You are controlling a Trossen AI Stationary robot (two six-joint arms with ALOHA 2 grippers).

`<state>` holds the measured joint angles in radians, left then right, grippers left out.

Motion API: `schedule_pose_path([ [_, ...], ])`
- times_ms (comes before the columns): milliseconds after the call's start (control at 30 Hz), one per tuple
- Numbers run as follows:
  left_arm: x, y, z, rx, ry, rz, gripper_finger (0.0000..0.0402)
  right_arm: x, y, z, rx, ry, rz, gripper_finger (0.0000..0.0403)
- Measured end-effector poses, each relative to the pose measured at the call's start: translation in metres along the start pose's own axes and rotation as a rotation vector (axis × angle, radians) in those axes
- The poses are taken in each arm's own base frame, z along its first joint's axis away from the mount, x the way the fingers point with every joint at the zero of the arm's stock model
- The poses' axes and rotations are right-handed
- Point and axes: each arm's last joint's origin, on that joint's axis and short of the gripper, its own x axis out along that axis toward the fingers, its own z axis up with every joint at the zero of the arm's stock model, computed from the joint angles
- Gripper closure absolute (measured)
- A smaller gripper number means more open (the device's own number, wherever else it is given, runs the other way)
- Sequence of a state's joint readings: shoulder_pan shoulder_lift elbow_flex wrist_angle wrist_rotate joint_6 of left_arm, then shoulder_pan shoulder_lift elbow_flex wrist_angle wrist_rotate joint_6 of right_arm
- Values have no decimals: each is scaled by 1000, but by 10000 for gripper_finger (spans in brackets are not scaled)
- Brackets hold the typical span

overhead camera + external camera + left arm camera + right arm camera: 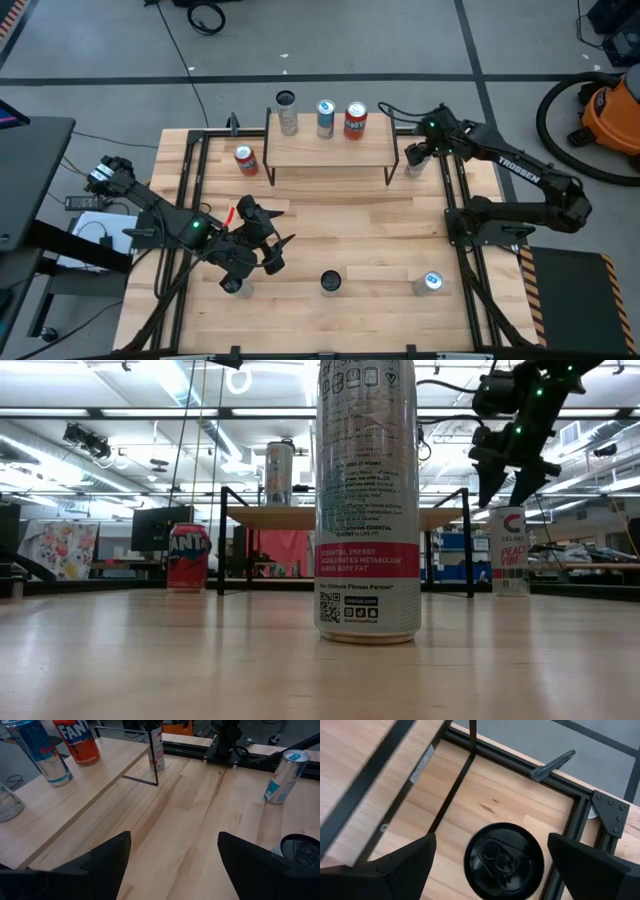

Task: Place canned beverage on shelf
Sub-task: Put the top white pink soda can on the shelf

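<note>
shelf [330,150]: landmark; light-wood board on thin black legs at far middle of table. Three cans already on it: silver can [288,112], blue-white can [326,118], orange can [355,121].
right gripper [416,160]: just off shelf's right end, hovering directly over a black-topped can [503,860] standing on the table by the shelf leg. Jaws spread wide either side of the can top, not touching, nothing held.
left gripper [262,243]: well in front of shelf, toward its left side, above bare table. Released, empty.
other cans: red can [245,160] just off shelf's left end; black-topped tall can [331,282] well in front of shelf centre; blue-topped can [431,281] in front, toward shelf's right; one more under the left arm, mostly hidden.
step (judged): right arm lined up for top-down grab of can by shelf's right end; descent + close not yet done.
risks: can sits v. close to shelf leg + table frame, so a finger could hit the leg on way down and nudge shelf, toppling cans on it. Off-centre close could tip the can. On the lift, can may catch the board edge if not raised clear. Free space on shelf is mostly its front part and a narrow strip at the right end; setting down too near the orange can could knock it.
</note>
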<state>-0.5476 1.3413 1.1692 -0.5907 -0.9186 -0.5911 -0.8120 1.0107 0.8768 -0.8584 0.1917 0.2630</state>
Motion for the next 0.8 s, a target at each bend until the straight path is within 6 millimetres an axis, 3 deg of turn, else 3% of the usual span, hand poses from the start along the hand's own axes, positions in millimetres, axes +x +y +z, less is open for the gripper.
schedule_pose_path([
  [500, 0, 0, 0, 0, 0, 0, 91, 30, -1, -22, 15, 21, -39, 12],
  [800, 0, 0, 0, -1, 0, -1, 91, 35, 0, -25, 18, 10, -30, 51],
])
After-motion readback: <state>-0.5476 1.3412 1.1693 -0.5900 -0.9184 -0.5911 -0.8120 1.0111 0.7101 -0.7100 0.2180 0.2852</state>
